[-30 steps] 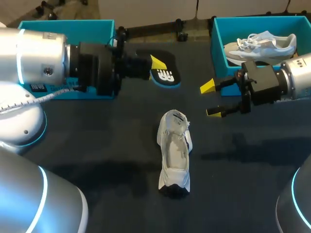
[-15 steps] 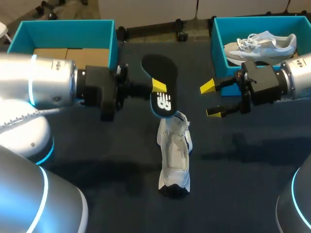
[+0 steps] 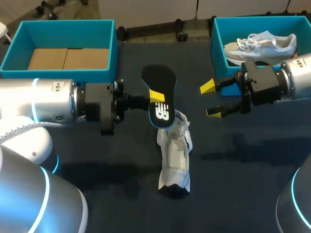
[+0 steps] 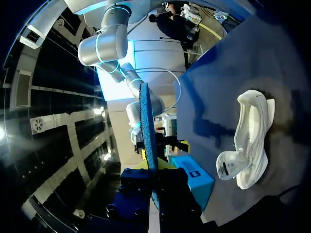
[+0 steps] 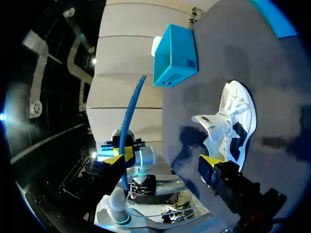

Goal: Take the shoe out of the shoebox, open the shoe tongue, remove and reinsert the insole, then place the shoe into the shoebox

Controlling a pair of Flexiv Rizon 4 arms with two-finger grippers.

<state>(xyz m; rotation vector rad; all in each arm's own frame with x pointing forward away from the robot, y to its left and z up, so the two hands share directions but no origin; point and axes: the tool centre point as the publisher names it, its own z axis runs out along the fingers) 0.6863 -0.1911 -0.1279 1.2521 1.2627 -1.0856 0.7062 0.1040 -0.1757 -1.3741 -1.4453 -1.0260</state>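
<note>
**A:** Biggest first. What's where?

**B:** On the dark table point(image 3: 243, 194) are two teal boxes. The left shoebox point(image 3: 58, 74) shows only its cardboard floor, and the right shoebox point(image 3: 218, 46) has a second shoe point(image 3: 262, 42) in it. The white shoe point(image 3: 175, 155) lies mid-table, well apart from both boxes, with its opening facing up and its tongue point(image 3: 178, 119) pulled back.

**A:** And the insole?

**B:** The insole point(image 3: 159, 80) is up off the table, its printed end hanging over the tongue end of the shoe. The left gripper point(image 3: 156, 97) pinches it across the middle, one finger on each face. The left wrist view shows it edge-on between them.

**A:** The other arm?

**B:** The right gripper point(image 3: 212, 99) hangs near the right shoebox with its fingers spread and nothing between them. It's clear of the shoe.

**A:** So what could go wrong?

**B:** I'd say reinsertion is next, and nothing braces the shoe. A push from the insole could slide or tip it. The insole is soft and held at only one spot, so its leading end may catch on the tongue or laces and fold. It could also swivel in the pinch and slip out.
</note>
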